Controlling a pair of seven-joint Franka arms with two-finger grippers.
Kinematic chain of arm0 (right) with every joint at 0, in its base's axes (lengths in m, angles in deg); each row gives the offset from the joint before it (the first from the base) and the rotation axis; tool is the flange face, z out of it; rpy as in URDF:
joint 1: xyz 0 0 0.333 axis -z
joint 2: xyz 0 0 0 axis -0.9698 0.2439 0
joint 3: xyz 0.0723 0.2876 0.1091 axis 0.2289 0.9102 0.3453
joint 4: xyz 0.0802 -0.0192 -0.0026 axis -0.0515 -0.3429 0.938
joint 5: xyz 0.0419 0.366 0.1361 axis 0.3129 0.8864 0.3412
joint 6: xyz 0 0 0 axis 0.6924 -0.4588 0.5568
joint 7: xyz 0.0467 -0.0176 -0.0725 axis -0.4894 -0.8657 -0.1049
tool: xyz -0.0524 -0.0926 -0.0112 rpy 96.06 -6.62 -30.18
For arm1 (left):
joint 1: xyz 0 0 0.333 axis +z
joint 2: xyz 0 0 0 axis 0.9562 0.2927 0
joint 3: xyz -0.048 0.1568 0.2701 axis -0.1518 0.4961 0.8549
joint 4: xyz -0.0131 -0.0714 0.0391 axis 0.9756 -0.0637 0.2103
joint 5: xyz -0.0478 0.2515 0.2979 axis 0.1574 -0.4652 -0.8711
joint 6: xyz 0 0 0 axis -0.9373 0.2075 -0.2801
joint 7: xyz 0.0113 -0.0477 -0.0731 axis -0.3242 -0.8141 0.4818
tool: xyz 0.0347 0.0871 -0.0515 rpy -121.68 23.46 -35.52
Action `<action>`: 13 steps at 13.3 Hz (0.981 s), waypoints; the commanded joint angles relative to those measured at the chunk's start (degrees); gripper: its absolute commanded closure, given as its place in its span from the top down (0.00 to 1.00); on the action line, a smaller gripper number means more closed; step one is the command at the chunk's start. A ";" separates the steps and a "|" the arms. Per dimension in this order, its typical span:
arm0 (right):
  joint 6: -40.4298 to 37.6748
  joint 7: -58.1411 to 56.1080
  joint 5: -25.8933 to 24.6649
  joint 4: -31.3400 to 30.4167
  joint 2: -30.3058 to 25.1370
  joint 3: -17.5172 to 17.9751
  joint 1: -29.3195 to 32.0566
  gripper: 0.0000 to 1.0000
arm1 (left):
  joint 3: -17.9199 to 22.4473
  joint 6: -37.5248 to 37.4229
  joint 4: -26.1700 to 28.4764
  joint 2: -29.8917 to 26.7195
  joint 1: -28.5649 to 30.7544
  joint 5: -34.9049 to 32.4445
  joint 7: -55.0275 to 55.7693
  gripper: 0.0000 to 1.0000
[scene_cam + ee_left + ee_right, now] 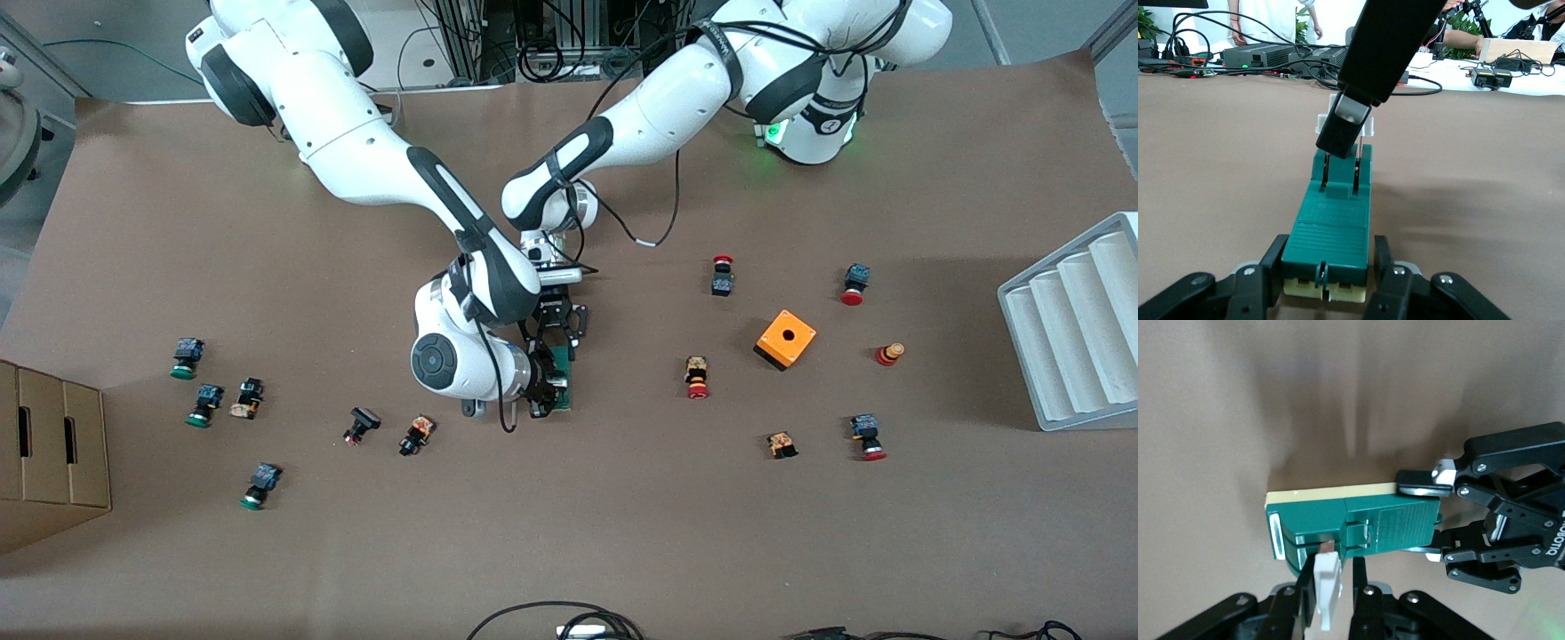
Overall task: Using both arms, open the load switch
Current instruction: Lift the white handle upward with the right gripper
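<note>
The dark-green load switch point(563, 378) lies flat on the brown table near its middle. My left gripper point(561, 348) is shut on the switch's end, with one black finger on each side of the block point(1331, 227). My right gripper point(546, 396) is over the other end of the switch and is open around the small white piece point(1327, 580). In the left wrist view that white piece point(1368, 125) sits raised above the switch. Two thin blades run from it down into the switch's slots. The right wrist view shows the left gripper point(1425, 520) clamping the green body point(1358, 523).
An orange cube with a hole point(785, 339) and red-capped push-buttons point(722, 276) lie toward the left arm's end. Green-capped push-buttons point(187, 357) lie toward the right arm's end. A white ridged tray point(1076, 329) and a cardboard box point(49, 453) stand at the table's two ends.
</note>
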 commanded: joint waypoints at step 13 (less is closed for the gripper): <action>-0.51 0.39 -0.88 -3.65 -4.52 -0.14 -0.89 0.28 | -0.56 -0.40 -1.15 0.95 -0.31 -0.10 0.64 0.58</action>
